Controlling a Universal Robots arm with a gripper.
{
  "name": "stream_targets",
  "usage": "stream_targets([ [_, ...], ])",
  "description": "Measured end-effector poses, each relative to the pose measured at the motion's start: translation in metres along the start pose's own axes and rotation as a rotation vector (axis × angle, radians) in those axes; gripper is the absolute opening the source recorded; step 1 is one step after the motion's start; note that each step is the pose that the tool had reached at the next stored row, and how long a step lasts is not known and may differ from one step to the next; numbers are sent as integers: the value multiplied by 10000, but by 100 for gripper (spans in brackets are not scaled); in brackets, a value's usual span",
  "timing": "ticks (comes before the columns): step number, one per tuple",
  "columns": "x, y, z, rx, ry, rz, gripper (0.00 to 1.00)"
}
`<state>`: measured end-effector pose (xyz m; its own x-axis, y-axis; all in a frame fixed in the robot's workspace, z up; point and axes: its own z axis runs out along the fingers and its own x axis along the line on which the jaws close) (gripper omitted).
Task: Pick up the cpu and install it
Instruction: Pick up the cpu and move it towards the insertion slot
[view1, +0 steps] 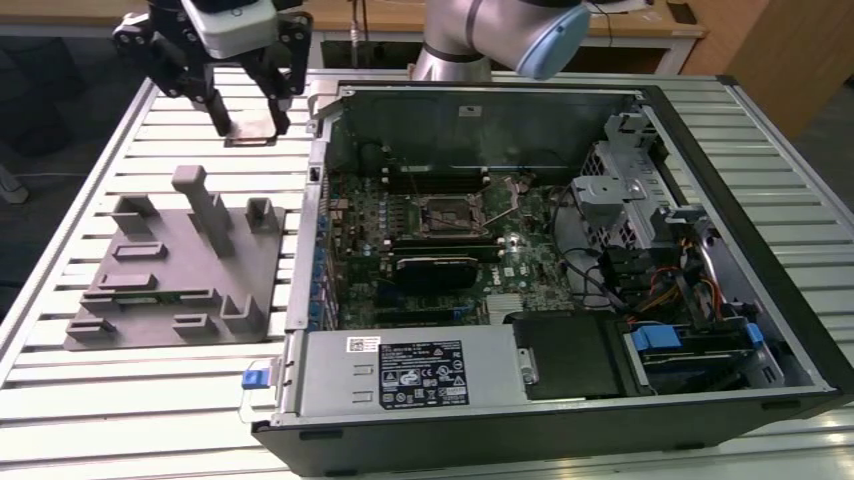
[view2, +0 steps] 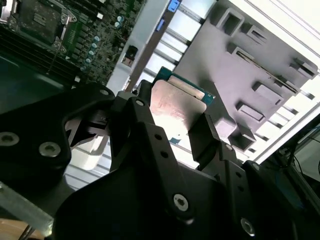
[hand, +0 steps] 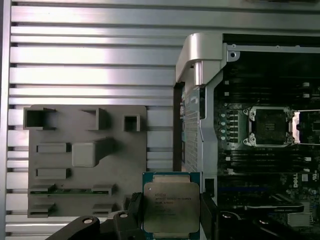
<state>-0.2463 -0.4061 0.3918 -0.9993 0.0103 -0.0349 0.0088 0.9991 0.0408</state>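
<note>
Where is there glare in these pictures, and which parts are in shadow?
In the second wrist view the cpu catches a pinkish sheen and the table behind washes out to white; in the first wrist view the table slats shine in bright bands while the computer case interior is dark; in the exterior view the light is even, the case interior dimmer.

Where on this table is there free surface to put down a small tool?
Bare slats of the table lie between the grey fixture and the near edge, and beyond the fixture, under the gripper holding the cpu. Inside the computer case it is crowded.
</note>
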Motion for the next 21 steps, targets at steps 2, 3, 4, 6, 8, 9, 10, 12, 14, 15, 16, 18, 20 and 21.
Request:
stream_targets([
  [2, -66, 1, 2, 1, 1, 1, 54],
  [3, -99, 1, 3, 1, 1, 1, 54],
  [4, -134, 1, 4, 0, 0, 0, 54],
  [6, -197, 2, 7, 0, 0, 0, 54],
  [8, -257, 2, 10, 0, 0, 1, 54],
  [9, -286, 3, 11, 0, 0, 1, 54],
  [10, -315, 3, 13, 1, 1, 0, 54],
  [12, -368, 3, 18, 0, 0, 0, 54],
  [14, -412, 3, 24, 0, 0, 0, 54],
  [15, -432, 3, 29, 0, 0, 1, 54],
  [16, -450, 3, 35, 0, 0, 1, 54],
  [18, -490, 3, 49, 0, 0, 1, 54],
  [20, -538, 3, 71, 0, 4, 0, 54],
  [21, -562, 2, 84, 2, 9, 0, 54],
])
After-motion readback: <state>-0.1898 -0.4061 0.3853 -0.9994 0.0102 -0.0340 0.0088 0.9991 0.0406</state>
